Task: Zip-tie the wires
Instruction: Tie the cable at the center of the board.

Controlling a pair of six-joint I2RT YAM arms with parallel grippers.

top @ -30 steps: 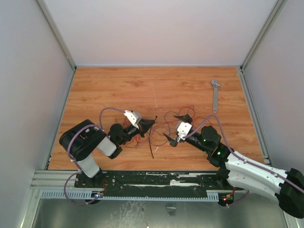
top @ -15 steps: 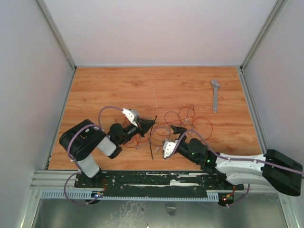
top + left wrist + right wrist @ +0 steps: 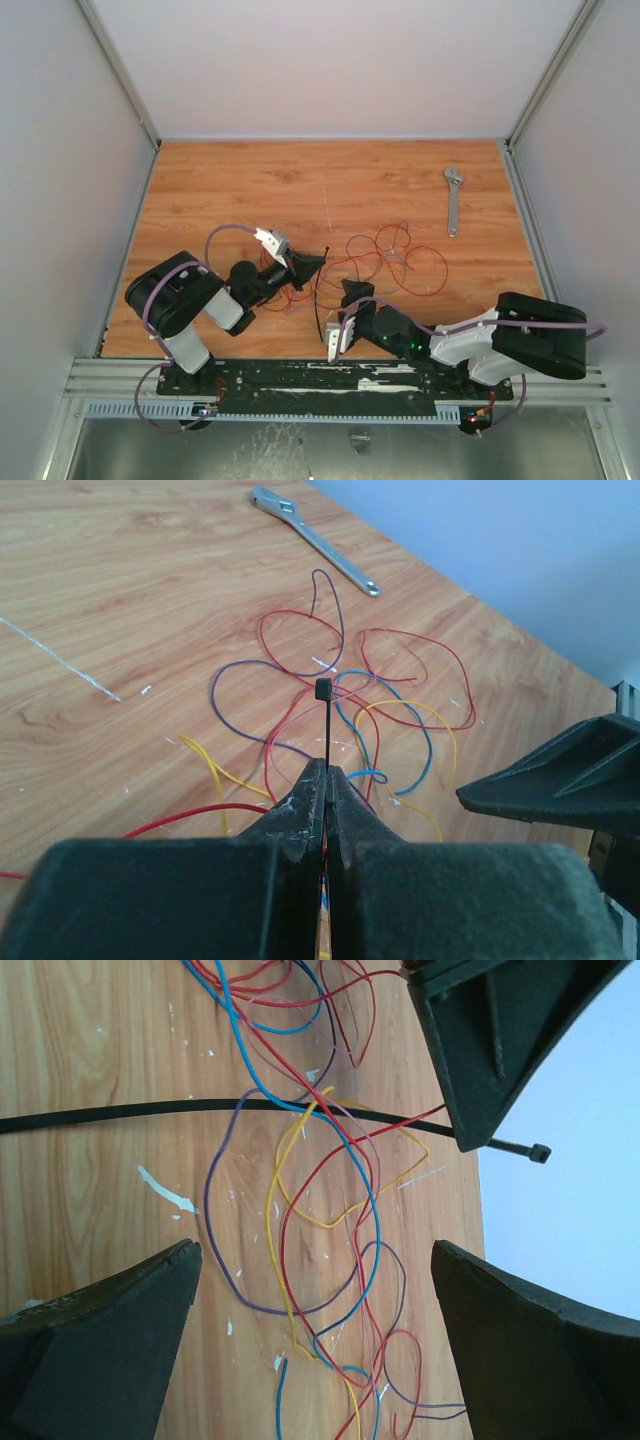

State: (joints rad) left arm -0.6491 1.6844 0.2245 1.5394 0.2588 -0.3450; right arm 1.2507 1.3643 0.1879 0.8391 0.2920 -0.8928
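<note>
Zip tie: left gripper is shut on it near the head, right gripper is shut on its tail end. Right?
Not quite. The left gripper is shut on the zip tie near the head, but the right gripper is open and holds nothing. The right wrist view shows its fingers spread wide, with the strip crossing the wires ahead of them.

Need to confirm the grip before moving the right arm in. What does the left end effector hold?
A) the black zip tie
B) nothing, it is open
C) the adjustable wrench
A: the left wrist view shows the left end effector shut on the black zip tie, its head poking out in front; the adjustable wrench lies far off.
</note>
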